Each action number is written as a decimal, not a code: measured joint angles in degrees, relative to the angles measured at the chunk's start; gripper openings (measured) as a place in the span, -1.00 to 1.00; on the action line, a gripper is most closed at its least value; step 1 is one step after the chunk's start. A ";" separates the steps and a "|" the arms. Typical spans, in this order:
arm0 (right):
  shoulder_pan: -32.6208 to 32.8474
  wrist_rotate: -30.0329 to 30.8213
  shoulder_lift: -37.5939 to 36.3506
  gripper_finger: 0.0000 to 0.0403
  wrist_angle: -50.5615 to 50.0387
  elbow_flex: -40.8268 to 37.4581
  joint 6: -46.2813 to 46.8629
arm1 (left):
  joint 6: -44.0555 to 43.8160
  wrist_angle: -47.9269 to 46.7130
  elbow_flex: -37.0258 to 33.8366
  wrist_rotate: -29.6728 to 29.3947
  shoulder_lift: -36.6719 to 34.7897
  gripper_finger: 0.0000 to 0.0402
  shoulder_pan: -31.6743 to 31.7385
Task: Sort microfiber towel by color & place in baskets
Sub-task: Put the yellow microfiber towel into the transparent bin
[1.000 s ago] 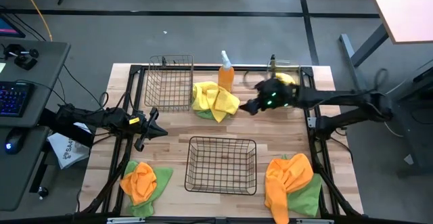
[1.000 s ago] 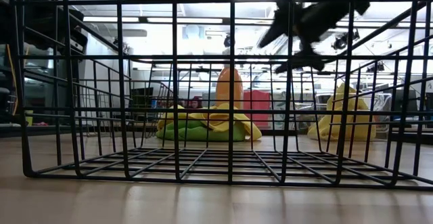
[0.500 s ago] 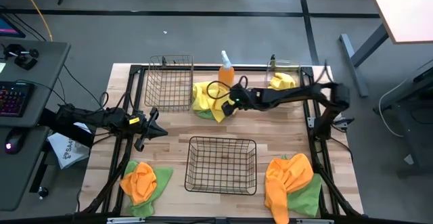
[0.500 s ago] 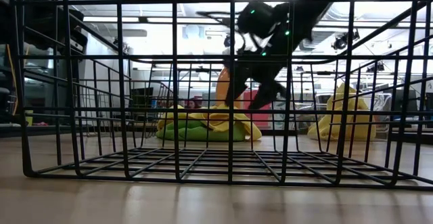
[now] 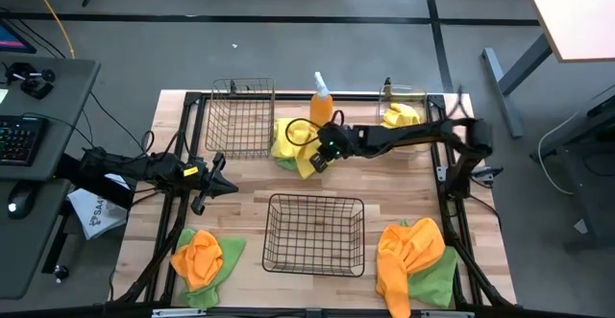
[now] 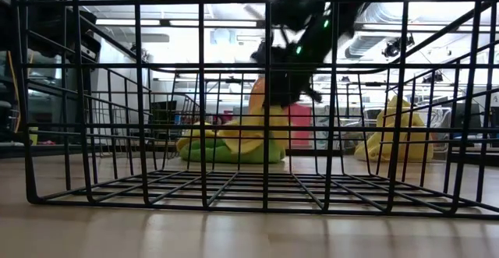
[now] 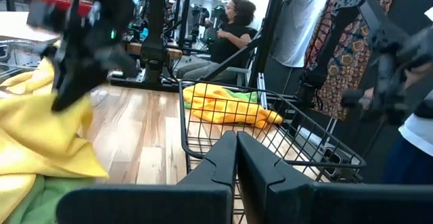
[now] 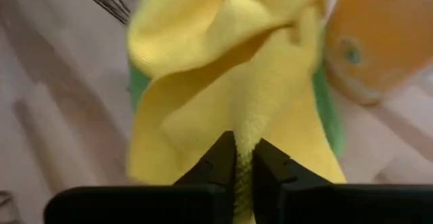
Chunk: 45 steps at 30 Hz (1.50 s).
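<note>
A yellow towel lies on a green towel at the table's far middle, in front of the orange spray bottle. My right gripper reaches over it from the right and is shut on it. The tall wire basket stands to the pile's left. The wide wire basket is at the near middle. The clear bin at the far right holds a yellow towel. My left gripper waits shut at the left. My right gripper pinches a raised fold near the yellow towel's middle between its two fingers. The fingers slant down from above and from the table's right. The fold is drawn up a little; the towel's spread edges still rest on the green towel and the table.
Orange-and-green towel piles lie at the near left and near right. Black frame rails run along the table's sides. The spray bottle stands just behind the held towel.
My right gripper has gone toward the table's left and down onto the yellow towel, rolling its wrist, and has shut on a fold of it. The towel's middle has bunched and risen slightly, while its edges have stayed on the green towel.
</note>
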 joint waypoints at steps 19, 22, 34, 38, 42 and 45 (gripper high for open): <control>-5.59 9.32 -46.77 -1.00 -6.50 0.04 -20.84 | -0.01 -0.02 0.00 -0.01 0.01 -1.00 -0.01; -8.91 12.98 -49.70 -1.00 -7.67 0.04 -21.01 | 0.00 0.00 0.00 0.00 0.02 -1.00 -0.02; -21.55 9.16 -47.76 -1.00 -11.70 -0.79 -20.15 | 0.00 -0.01 0.00 -0.01 0.01 -1.00 -0.02; -22.88 8.97 -48.23 -1.00 -19.60 -2.95 -17.65 | 0.00 0.00 0.00 -0.01 0.01 -1.00 -0.02; -24.17 13.69 -51.36 -1.00 -25.89 -7.42 -14.35 | -0.01 -0.02 0.00 -0.01 0.01 -1.00 -0.01; -25.44 16.11 -54.49 -1.00 -27.94 -11.37 -10.15 | 0.00 -0.02 0.00 -0.01 0.02 -1.00 -0.01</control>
